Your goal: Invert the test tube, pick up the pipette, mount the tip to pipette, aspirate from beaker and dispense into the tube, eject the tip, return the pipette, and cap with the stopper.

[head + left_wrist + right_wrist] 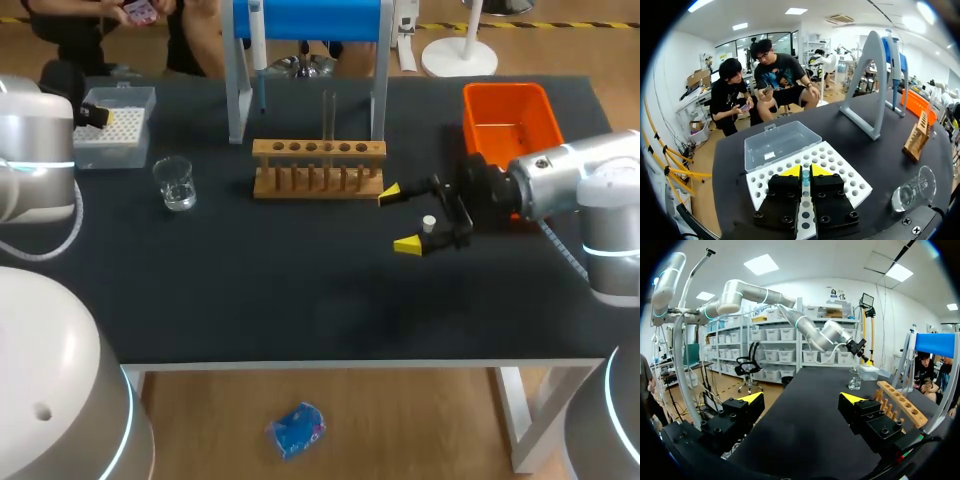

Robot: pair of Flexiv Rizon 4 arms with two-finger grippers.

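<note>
Hovering right of the rack [318,168], right gripper [399,218] spread wide, stopper [429,222] beside it, left gripper [805,170] clamping blue tip [805,177] over far-left tip box [840,165].

Black table, bright accents
The table [300,300] is matt black; the rack [300,191] pale brown wood; the bin [505,92] orange; the stand [310,18] blue on top with grey legs. The tip box [112,152] is white, patterned with a grid of round holes, its lid clear. The beaker [176,183] and tube [328,112] are clear, the stopper [429,222] white. The left gripper [805,171] and right gripper [399,217] are black with yellow tips.
</note>
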